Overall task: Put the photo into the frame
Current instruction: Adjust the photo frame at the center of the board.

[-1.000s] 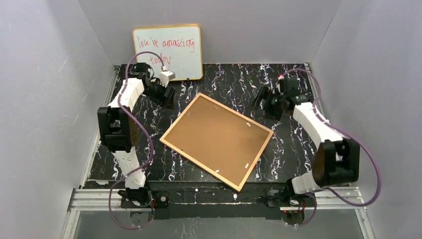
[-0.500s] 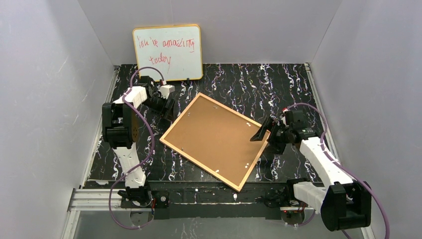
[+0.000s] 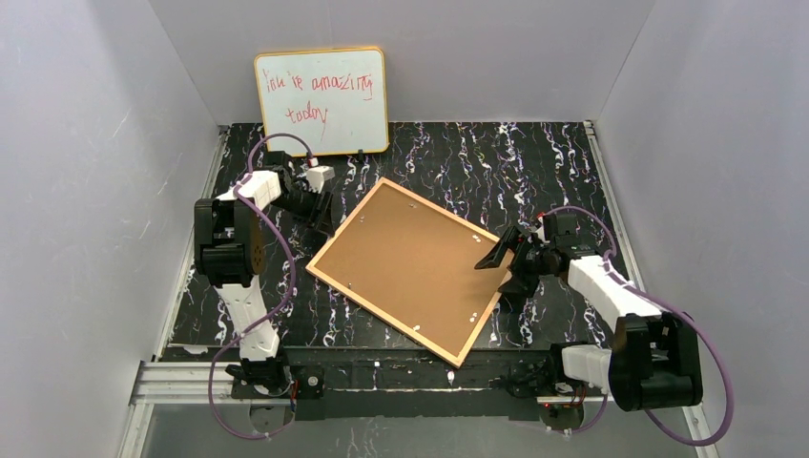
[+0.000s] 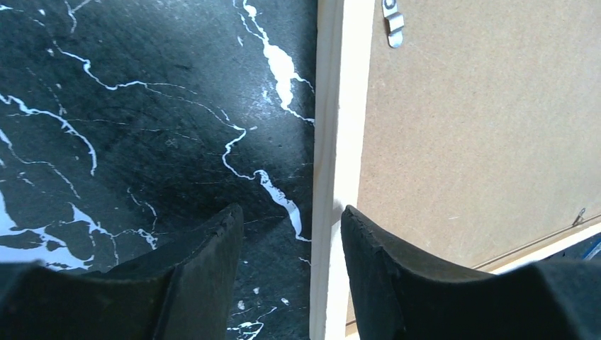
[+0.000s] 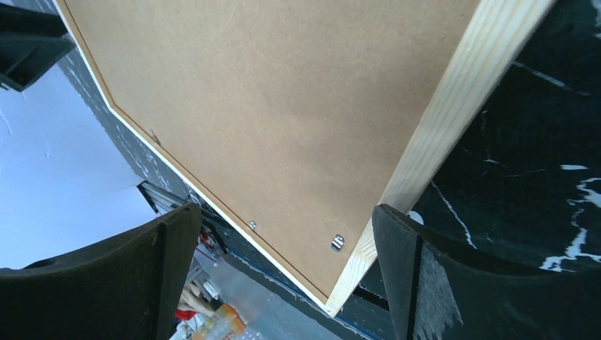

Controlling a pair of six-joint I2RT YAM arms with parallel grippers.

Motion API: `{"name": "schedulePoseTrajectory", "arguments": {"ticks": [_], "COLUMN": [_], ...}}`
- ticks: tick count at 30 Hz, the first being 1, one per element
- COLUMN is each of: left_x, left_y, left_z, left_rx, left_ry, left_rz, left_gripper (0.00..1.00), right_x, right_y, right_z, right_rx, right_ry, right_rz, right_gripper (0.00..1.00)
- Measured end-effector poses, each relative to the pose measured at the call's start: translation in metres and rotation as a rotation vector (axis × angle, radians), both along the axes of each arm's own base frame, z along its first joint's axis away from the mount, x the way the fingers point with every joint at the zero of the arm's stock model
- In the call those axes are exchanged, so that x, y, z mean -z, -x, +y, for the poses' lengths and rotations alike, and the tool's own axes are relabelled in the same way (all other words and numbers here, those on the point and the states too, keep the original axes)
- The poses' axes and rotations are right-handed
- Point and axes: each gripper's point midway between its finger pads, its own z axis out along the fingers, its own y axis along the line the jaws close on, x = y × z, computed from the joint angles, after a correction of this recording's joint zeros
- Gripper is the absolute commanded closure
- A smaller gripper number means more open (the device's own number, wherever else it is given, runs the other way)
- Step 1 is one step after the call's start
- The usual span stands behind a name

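The frame (image 3: 415, 267) lies face down in the middle of the table, its brown fibreboard back up. The photo is out of view. My left gripper (image 3: 320, 205) is open at the frame's far left edge. In the left wrist view (image 4: 292, 234) its jaws straddle the pale wood rim (image 4: 340, 106), one finger over the table, the other over the back. My right gripper (image 3: 506, 262) is open at the frame's right edge. In the right wrist view (image 5: 283, 219) it spans the rim (image 5: 453, 106) and the back (image 5: 283, 92).
A yellow-rimmed whiteboard (image 3: 321, 100) with red handwriting leans on the back wall behind the left arm. Small metal clips (image 5: 338, 243) sit along the frame's back. Grey walls close in the black marbled table (image 3: 458, 157) on three sides.
My right gripper has moved toward the camera and down to the frame's right edge. My left gripper has dropped a little toward the frame's left edge. The frame has not moved.
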Motion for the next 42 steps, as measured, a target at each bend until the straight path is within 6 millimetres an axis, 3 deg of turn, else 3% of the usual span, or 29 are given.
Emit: {"name": "schedulePoseTrajectory", "arguments": {"ticks": [6, 12, 18, 23, 28, 37, 42], "left_x": [0.0, -0.001, -0.001, -0.001, 0.001, 0.001, 0.0], "left_y": [0.003, 0.003, 0.005, 0.012, 0.03, 0.082, 0.106], "left_z": [-0.002, -0.002, -0.002, -0.002, -0.008, -0.013, -0.015], "left_rx": [0.004, 0.004, 0.011, 0.033, 0.086, 0.232, 0.281], "left_ry": [0.013, 0.013, 0.011, 0.005, 0.011, 0.006, 0.027], "left_rz": [0.006, 0.006, 0.01, 0.032, 0.048, 0.115, 0.17], "left_gripper": [0.49, 0.48, 0.49, 0.52, 0.52, 0.53, 0.53], "right_x": [-0.008, -0.011, -0.005, 0.011, 0.027, 0.025, 0.023], "right_y": [-0.009, -0.005, -0.007, -0.018, -0.047, -0.135, -0.157], "right_z": [-0.016, -0.034, -0.04, -0.039, -0.037, -0.041, -0.039], "right_rx": [0.019, 0.035, 0.061, 0.08, 0.096, 0.126, 0.121], "right_ry": [0.027, 0.067, 0.072, 0.065, 0.045, 0.013, -0.003], "right_rz": [-0.019, -0.03, -0.012, 0.016, 0.08, 0.005, -0.02], "right_gripper": [0.01, 0.01, 0.01, 0.01, 0.01, 0.01, 0.01]}}
